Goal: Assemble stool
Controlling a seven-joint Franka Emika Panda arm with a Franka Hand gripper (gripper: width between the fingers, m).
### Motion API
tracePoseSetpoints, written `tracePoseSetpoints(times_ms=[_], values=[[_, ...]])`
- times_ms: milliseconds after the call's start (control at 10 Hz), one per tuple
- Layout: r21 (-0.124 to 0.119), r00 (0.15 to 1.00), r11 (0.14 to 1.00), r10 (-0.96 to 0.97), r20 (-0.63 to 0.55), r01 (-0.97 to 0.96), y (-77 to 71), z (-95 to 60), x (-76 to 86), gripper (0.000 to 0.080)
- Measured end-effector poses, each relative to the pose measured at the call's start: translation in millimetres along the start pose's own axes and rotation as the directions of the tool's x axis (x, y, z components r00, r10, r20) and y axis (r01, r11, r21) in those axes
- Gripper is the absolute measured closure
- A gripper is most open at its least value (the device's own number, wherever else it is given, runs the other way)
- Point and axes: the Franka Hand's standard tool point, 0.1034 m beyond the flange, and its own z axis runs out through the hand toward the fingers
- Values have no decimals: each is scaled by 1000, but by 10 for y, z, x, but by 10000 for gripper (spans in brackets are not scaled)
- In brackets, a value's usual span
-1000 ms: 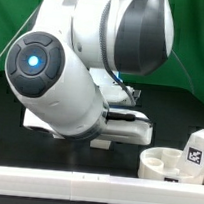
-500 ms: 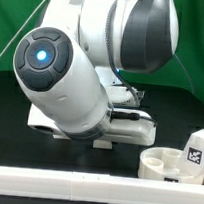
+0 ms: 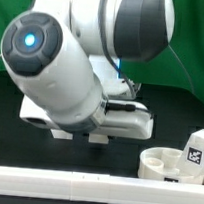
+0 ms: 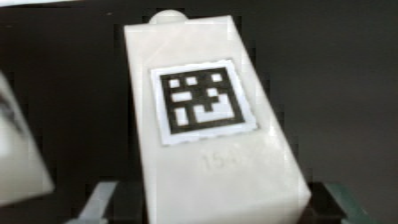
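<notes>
Arm movement: the arm (image 3: 62, 76) is shifting only slightly. Its joint with the blue light is now sitting higher and more toward the exterior view's left than before, while the seat and the loose leg beside it are staying where they were.
Step in hand: I am judging that the robot is taking hold of one leg (image 4: 205, 110) low over the table.
Jaws: in the wrist view the gripper (image 4: 222, 205) is closing on this leg. The dark fingers (image 4: 103, 203) are standing at both of its sides, and the tag is facing the camera.
Seat: the seat (image 3: 155, 167) is lying on the table at the exterior view's lower right, with the second leg (image 3: 196, 148) leaning on its right side.
Next move: it is calling for the jaws to finish closing on the leg before the arm carries it away.
Arm pose: the arm is bending low and is hiding the gripper in the exterior view.
</notes>
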Motion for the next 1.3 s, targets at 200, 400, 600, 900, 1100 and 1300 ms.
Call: tracePoseSetpoints(times_ms=[200,400,600,900,1100,1300], values=[[-5,999,1000,-16,-35,16,-89,-286,-46,442],[-16,996,999,-40,-76,39,-196,-522,-156,442],[-17,993,999,-37,-112,35,-180,-527,-76,442],[-16,978,998,-55,-202,53,-171,-645,47,442],[-23,937,997,-77,-341,74,-321,-900,-14,442],[-7,900,999,-49,-433,51,-410,-1041,-84,442]])
